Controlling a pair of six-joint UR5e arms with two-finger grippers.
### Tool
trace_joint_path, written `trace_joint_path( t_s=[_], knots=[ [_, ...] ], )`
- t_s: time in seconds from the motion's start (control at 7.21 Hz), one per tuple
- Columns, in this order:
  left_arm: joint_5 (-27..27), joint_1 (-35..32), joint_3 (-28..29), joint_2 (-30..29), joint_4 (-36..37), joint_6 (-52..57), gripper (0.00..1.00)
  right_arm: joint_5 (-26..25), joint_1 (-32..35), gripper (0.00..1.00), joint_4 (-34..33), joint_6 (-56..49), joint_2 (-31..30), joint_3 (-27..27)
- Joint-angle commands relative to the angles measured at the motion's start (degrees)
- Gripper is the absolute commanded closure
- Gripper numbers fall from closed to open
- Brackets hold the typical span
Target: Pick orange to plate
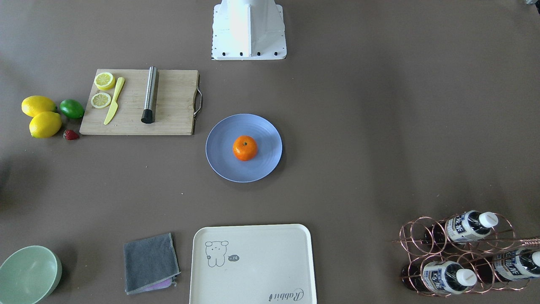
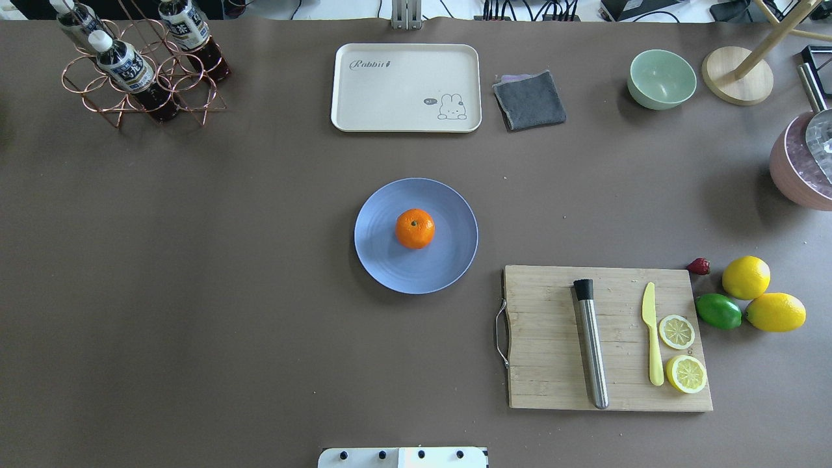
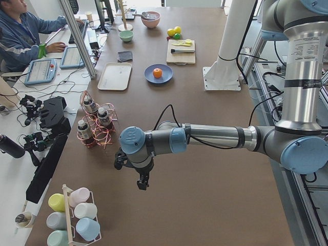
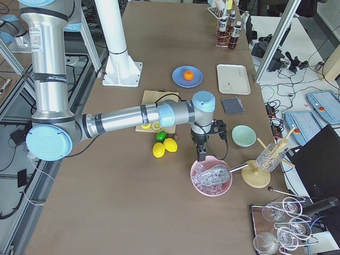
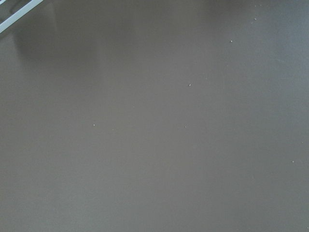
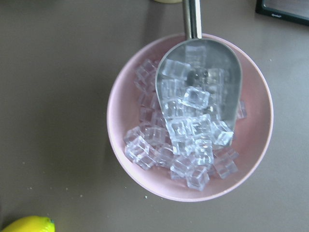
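Note:
The orange sits stem-up near the middle of the pale-blue plate, at the table's centre. Both also show small and far off in the side views, orange. Neither arm reaches into the front or overhead views. My left gripper hangs over bare table at the left end, beside the bottle rack. My right gripper hangs above the pink ice bowl at the right end. Both are far from the plate, and I cannot tell whether they are open or shut.
A wooden cutting board carries a metal muddler, a yellow knife and lemon slices. Lemons, a lime and a strawberry lie beside it. A cream tray, grey cloth, green bowl, copper bottle rack and pink ice bowl with scoop stand around.

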Motion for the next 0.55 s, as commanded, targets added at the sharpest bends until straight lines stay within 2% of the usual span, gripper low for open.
trace_joint_path(
  t_s=[0.0, 0.42],
  knots=[
    [0.0, 0.0, -0.8, 0.1, -0.2, 0.3, 0.02, -0.9, 1.1, 0.00, 0.1, -0.4, -2.5, -1.3],
    [0.1, 0.1, -0.8, -0.2, -0.2, 0.3, 0.02, -0.5, 1.0, 0.00, 0.1, -0.4, -2.4, -1.2]
  ],
)
